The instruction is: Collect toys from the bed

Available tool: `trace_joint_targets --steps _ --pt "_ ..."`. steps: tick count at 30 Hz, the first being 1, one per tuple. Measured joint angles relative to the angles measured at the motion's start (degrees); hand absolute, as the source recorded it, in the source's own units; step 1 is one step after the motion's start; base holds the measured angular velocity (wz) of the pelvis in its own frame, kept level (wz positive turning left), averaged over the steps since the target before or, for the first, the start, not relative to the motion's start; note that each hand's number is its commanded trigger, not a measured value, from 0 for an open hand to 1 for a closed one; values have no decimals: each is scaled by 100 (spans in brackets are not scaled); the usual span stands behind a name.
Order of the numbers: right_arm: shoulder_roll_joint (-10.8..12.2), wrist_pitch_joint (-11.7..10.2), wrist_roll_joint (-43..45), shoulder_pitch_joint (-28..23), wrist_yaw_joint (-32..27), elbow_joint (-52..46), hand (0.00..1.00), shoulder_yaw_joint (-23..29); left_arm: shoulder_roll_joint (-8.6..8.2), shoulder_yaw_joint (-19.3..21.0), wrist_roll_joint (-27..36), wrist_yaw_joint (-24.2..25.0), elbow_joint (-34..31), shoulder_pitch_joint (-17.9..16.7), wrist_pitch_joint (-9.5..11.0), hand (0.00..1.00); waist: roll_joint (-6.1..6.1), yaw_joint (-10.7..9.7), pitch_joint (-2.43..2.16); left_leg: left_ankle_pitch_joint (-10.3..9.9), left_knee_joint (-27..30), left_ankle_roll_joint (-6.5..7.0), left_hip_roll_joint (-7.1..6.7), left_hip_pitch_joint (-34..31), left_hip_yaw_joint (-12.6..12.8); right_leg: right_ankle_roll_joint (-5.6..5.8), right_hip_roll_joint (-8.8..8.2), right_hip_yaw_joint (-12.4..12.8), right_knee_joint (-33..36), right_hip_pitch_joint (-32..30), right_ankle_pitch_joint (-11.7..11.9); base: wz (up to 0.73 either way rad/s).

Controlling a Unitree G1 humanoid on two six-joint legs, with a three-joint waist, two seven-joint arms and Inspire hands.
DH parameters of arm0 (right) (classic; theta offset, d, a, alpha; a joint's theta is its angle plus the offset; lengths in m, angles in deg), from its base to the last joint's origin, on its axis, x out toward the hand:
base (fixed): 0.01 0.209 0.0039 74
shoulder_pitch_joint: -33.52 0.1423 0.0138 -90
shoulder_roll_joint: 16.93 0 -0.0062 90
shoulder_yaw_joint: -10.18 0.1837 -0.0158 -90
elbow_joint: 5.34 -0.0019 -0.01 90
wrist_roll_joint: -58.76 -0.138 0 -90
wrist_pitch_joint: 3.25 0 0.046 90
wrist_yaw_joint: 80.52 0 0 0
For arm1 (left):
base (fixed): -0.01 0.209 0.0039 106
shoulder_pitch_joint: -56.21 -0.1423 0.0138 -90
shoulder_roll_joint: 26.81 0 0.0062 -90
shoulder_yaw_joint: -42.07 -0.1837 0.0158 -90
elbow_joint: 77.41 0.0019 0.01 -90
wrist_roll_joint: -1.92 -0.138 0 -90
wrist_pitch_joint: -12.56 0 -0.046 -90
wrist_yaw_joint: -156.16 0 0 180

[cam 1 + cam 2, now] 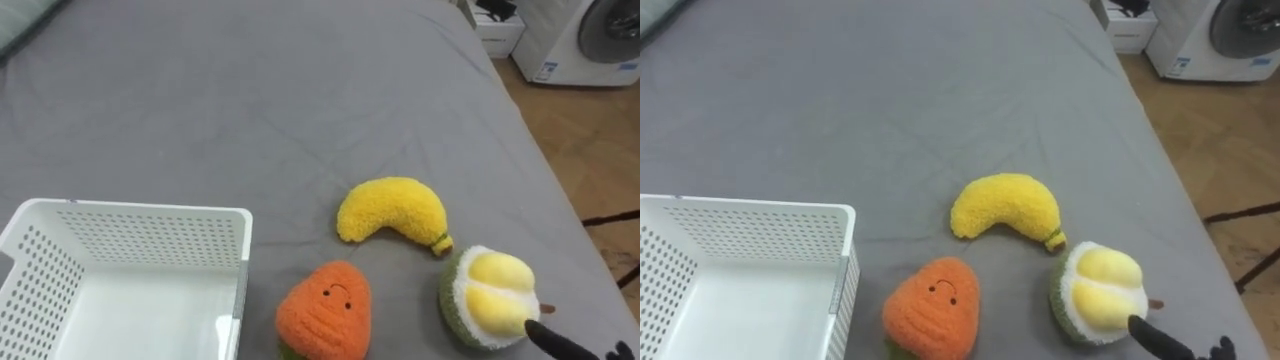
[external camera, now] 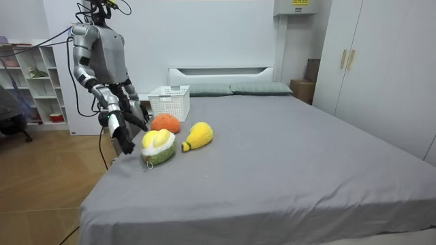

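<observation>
Three plush toys lie on the grey bed (image 1: 300, 100): a yellow banana (image 1: 392, 210), an orange carrot with a face (image 1: 325, 310), and a green and yellow durian (image 1: 487, 297). My right hand (image 1: 562, 341) comes in at the lower right, open, one dark finger straight, its tip at the durian's near side. In the room view the right hand (image 2: 125, 138) hangs just beside the durian (image 2: 158, 147) at the bed's edge. My left hand (image 2: 139, 120) shows behind it, near the carrot (image 2: 164, 123).
A white perforated basket (image 1: 150, 235) stands empty on the bed at the left, next to the carrot. The bed's right edge drops to a wooden floor (image 1: 590, 150). A washing machine (image 1: 590, 40) stands at the far right. I stand at the bed's side.
</observation>
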Motion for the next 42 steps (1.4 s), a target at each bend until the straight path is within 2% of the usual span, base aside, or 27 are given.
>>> trace_joint_targets --steps 5,12,19,24,33,38,42 --pt "3 0 182 9 306 -624 0 -336 1 -64 2 0 -45 4 -2 0 15 51 12 0 -2 0 2 -16 -12 -12 -3 -17 5 6 14 0" --pt "3 2 315 9 454 -978 0 -380 -4 -121 32 -15 -120 -18 -3 0 25 95 20 -1 -6 1 1 -46 -29 -12 -7 -34 13 5 19 0" --pt "-23 -7 1514 28 614 -1482 0 -394 -4 -118 5 -12 -119 -28 9 0 42 133 24 -1 -10 1 2 -37 -31 -14 -4 -28 23 4 20 0" --pt "-22 -6 1818 42 703 -1481 0 -435 -5 -118 1 0 -116 -70 8 0 55 157 24 -1 -21 1 2 -38 -31 -14 -6 -35 25 4 20 0" --pt "-19 72 2511 28 1214 -1188 0 -634 -13 -118 -119 17 -124 -154 5 0 71 118 6 -1 -5 1 -4 20 -89 -15 -21 -156 1 122 22 4" --pt "-79 117 3672 32 1355 -676 0 -931 -4 -119 -222 -16 -299 -209 -52 0 72 176 6 -1 16 1 -3 23 -95 -16 -21 -148 4 130 23 0" --pt "-195 148 3763 50 1440 -455 0 -964 -4 -119 -222 -70 -460 -214 -91 0 20 247 6 0 15 1 -11 50 -166 -16 -27 -223 -5 185 23 8"
